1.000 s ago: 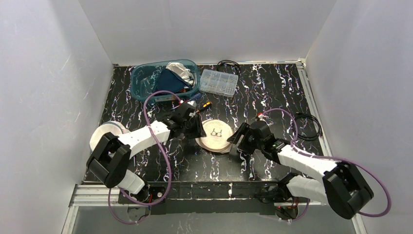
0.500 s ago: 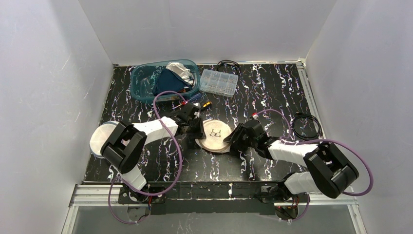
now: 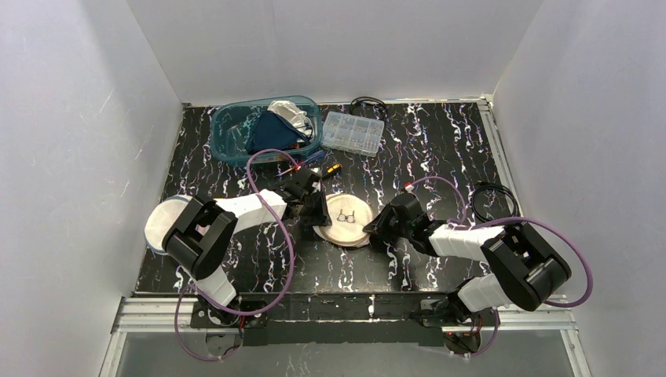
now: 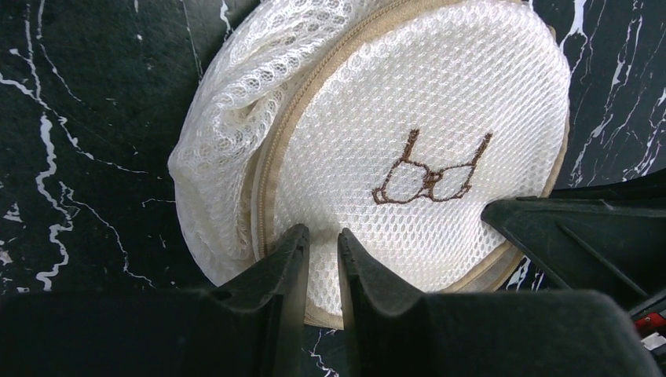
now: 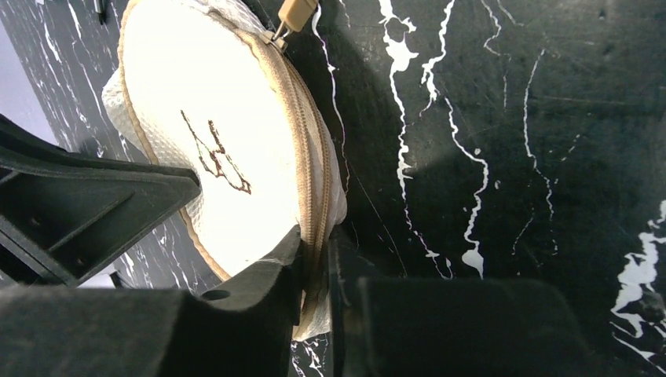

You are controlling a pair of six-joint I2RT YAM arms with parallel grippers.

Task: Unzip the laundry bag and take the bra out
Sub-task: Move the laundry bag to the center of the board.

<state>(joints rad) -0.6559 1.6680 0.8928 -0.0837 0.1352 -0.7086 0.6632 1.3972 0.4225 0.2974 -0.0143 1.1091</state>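
The laundry bag [image 3: 349, 220] is a round white mesh pouch with a tan zipper and a brown bra emblem, lying flat mid-table. My left gripper [image 3: 320, 221] is at its left rim. In the left wrist view the left gripper [image 4: 322, 236] is slightly open over the bag's [image 4: 440, 102] mesh top. My right gripper [image 3: 371, 232] is at the right rim. In the right wrist view the right gripper [image 5: 316, 236] is shut on the bag's [image 5: 212, 94] zipper seam. The tan zipper pull [image 5: 294, 12] sticks out at the far end. The bra is hidden inside.
A teal tub [image 3: 236, 126] holding clothes stands at the back left, with a clear compartment box [image 3: 353, 132] beside it. A coiled black cable [image 3: 495, 204] lies at the right edge. A white round lid [image 3: 161, 224] sits at the left. A small orange-tipped tool [image 3: 334, 168] lies behind the bag.
Both arms have closed in on the bag. The right gripper went from wide open to pinching the right seam, and the left gripper narrowed onto the mesh at the left rim.
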